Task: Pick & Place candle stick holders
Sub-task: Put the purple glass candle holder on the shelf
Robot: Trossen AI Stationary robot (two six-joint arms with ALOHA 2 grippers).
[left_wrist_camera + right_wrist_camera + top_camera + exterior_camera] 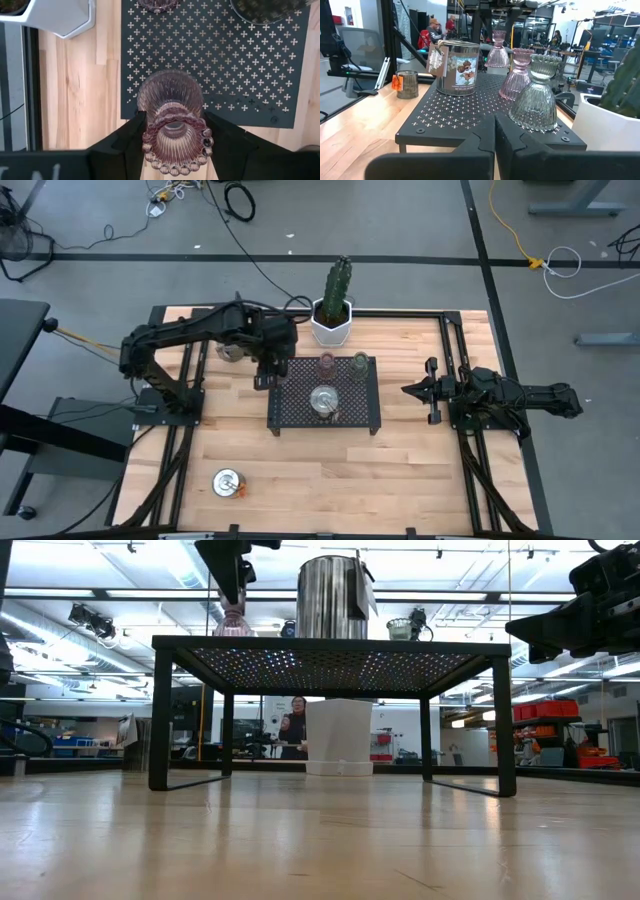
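My left gripper is shut on a pinkish ribbed glass candle stick holder over the black mesh tray's far left corner. A second pinkish holder and a greenish one stand on their flared bases along the tray's far edge. A shiny silver holder stands at the tray's middle. Another silver one stands on the table near the front left. My right gripper waits shut, level, to the right of the tray. My left gripper pinches the pinkish holder between its two fingers, just under the beaded upper rim. The fingers come from above, pointing steeply down. The holder stays upright, its flared base at the tray's top; whether it rests there, I cannot tell.
A white hexagonal pot with a cactus stands just beyond the tray's far edge, close to my left gripper. A silvery round thing shows beneath my left arm. The tray stands on legs above the wooden table. People are in the room behind.
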